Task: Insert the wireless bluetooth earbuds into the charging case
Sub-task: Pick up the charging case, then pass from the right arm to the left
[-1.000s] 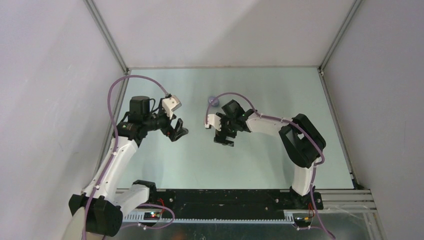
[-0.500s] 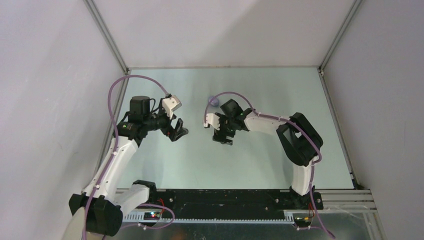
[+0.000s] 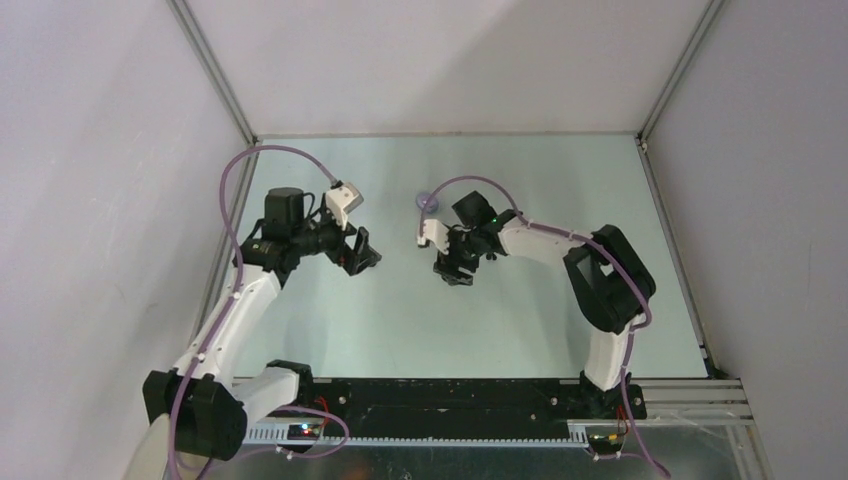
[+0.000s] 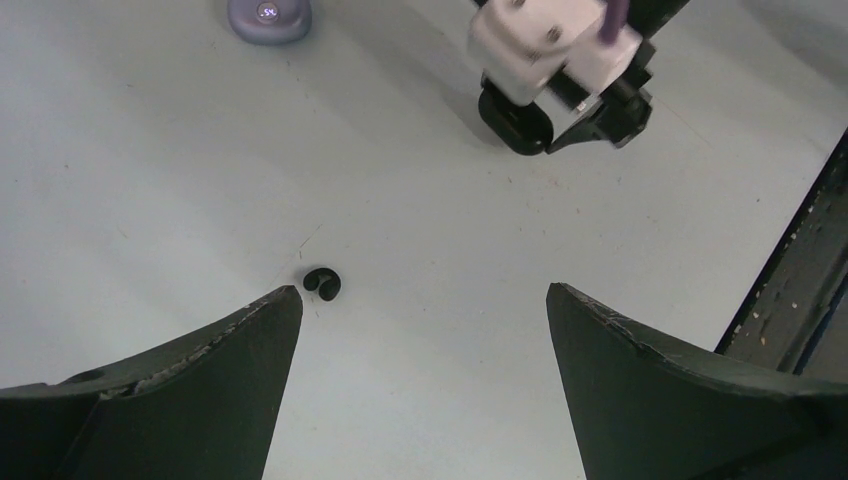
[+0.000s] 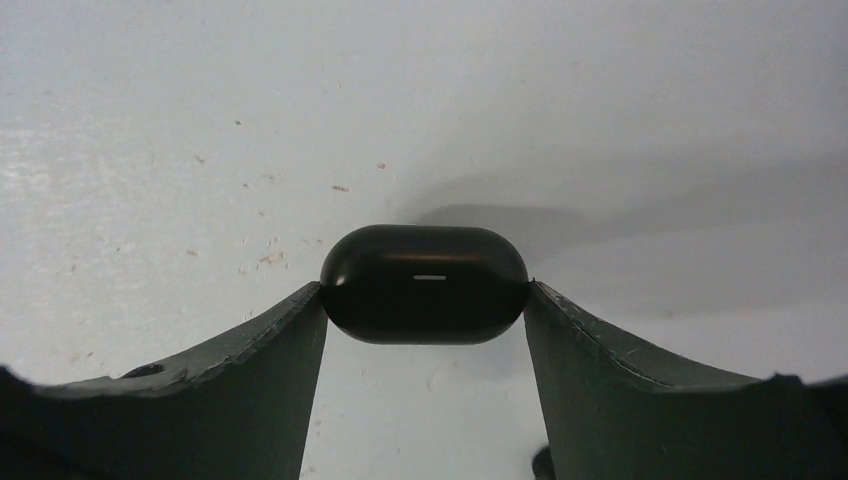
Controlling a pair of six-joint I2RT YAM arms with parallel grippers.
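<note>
**Item 1: black earbud** point(image 4: 322, 283). One, small and curled. It lies on the table point(image 3: 540, 180), loose and touched by nothing. In the left wrist view it sits inside the span of the left gripper's fingers, just beside the tip of the finger on the view's left and well apart from the other finger. It is just a small dark spot by the left gripper's fingertips in the top view.

**Item 2: left gripper** point(image 4: 422, 290). The jaws are spread wide and grasp nothing. It hangs over the table's left half, pointed toward the right arm.

**Item 3: black case** point(image 5: 424, 270). An oval pill shape with the lid closed and a short pale line on the face toward the camera. It rests on the table, lengthwise between the right gripper's fingers.

**Item 4: right gripper** point(image 3: 455, 270). It is closed onto the black case, with one fingertip against each rounded end. It is low over the table near the centre, well apart from the black earbud.

**Item 5: lilac case** point(image 4: 268, 17). Oval, closed, with a small lit mark on top. It sits on the table beyond both grippers, near the right arm's wrist, and is touched by neither.

**Item 6: unidentified.** A small dark shape at the lower edge of the right wrist view is cut off, and I cannot tell what it is.
</note>
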